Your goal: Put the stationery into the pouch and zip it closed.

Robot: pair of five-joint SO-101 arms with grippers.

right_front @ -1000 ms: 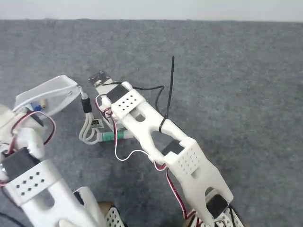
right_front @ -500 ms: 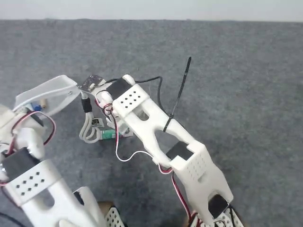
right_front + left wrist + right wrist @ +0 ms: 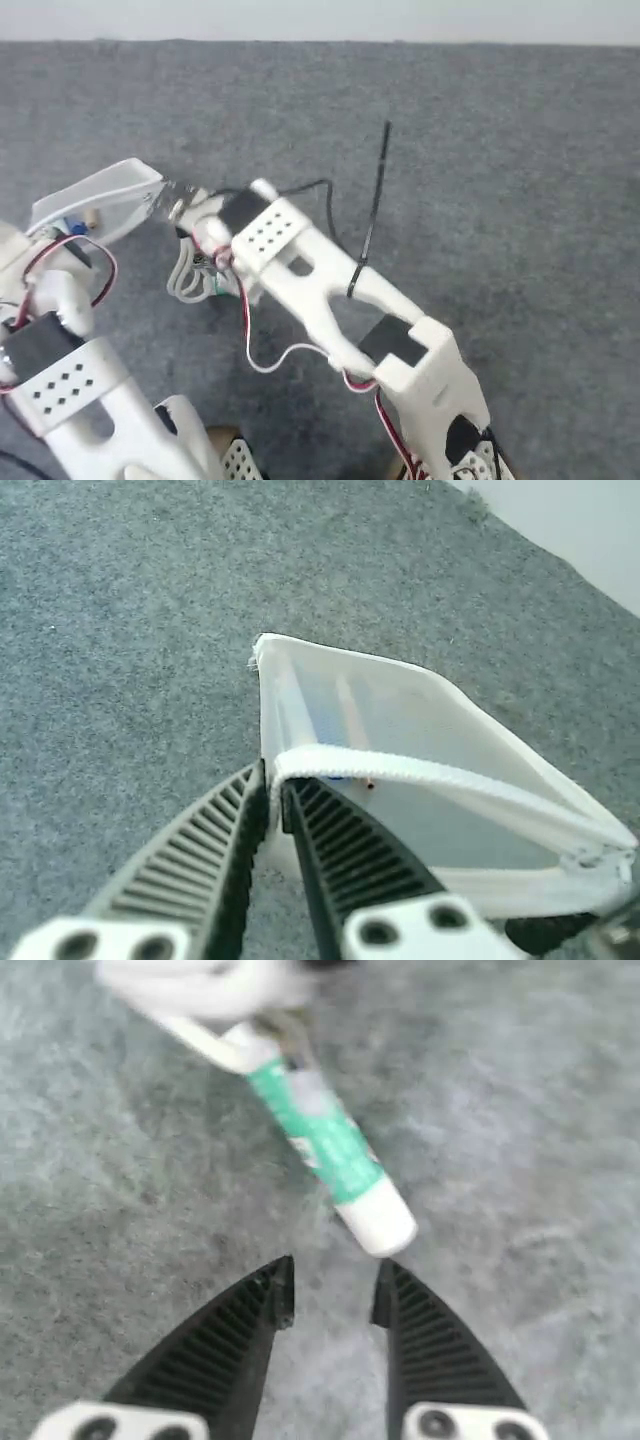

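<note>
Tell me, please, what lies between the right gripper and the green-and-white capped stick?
Bare grey carpet, in the right wrist view; the open right gripper sits just short of the green-and-white capped stick.

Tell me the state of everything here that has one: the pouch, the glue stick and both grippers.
pouch: unzipped, mouth open.
left gripper: shut on the pouch's rim.
right gripper: open, empty, just short of the glue stick.
glue stick: lying flat on the table, outside the pouch.
</note>
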